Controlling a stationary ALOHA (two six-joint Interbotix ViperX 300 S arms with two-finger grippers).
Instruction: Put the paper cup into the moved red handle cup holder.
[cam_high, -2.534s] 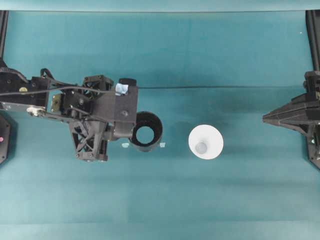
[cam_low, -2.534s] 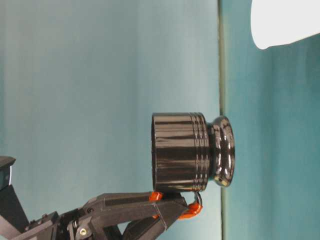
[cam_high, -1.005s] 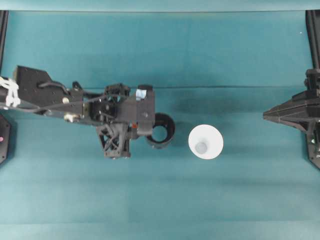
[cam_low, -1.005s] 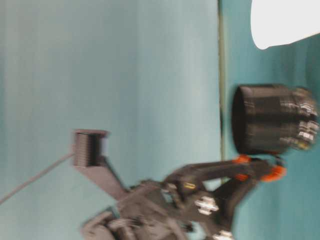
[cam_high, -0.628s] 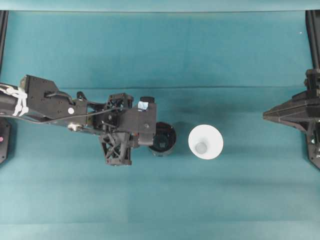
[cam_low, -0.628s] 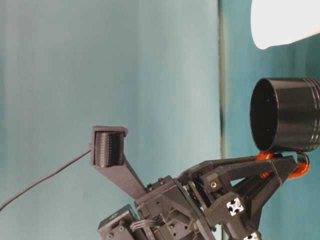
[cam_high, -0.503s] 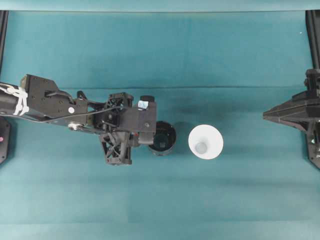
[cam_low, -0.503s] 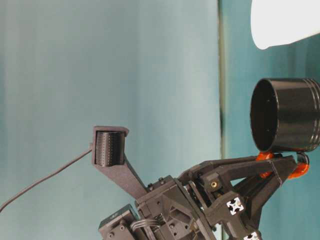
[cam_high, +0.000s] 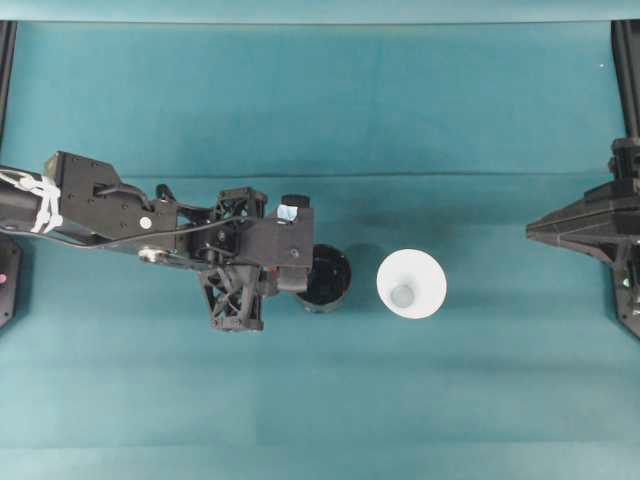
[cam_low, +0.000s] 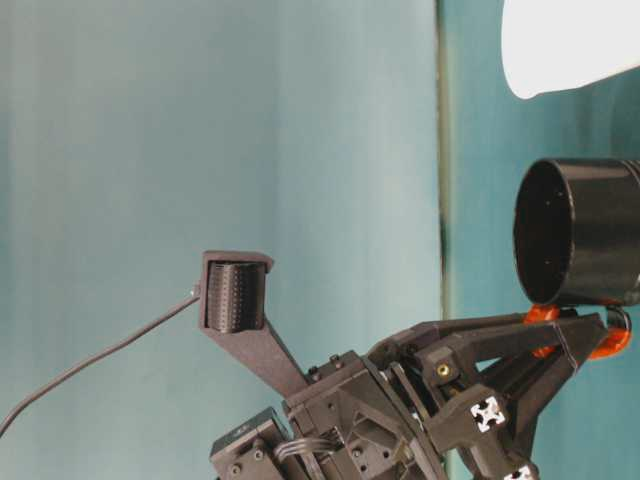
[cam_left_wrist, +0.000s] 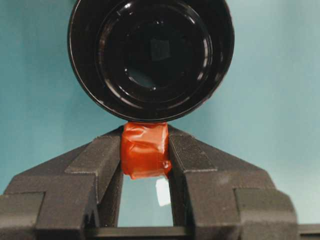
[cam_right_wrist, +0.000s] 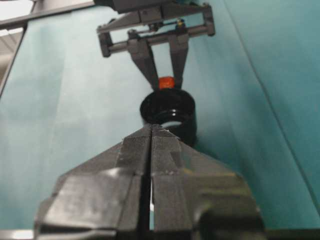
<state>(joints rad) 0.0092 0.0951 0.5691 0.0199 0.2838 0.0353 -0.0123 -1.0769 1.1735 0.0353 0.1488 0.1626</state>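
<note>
The red handle cup holder (cam_high: 328, 277) is a glossy black cylinder standing upright, open side up, just left of the paper cup (cam_high: 411, 284). A narrow strip of table separates the two. My left gripper (cam_left_wrist: 145, 152) is shut on the holder's orange-red handle tab (cam_left_wrist: 144, 149), one finger on each side. In the table-level view the holder (cam_low: 580, 232) is low over the table with the gripper (cam_low: 585, 330) beside it, and the white cup (cam_low: 570, 40) is further along. My right gripper (cam_high: 530, 235) is shut and holds nothing, far right of the cup. In the right wrist view it (cam_right_wrist: 151, 128) points at the holder (cam_right_wrist: 167, 112).
The teal cloth table (cam_high: 320, 400) has open room in front of and behind the two cups. Black frame posts (cam_high: 627, 70) stand at the far corners. The left arm (cam_high: 110, 215) stretches in from the left edge.
The left gripper has carried the holder rightward toward the paper cup and lowered it. In the last half second it sank a little further. The right arm and paper cup have not moved.
</note>
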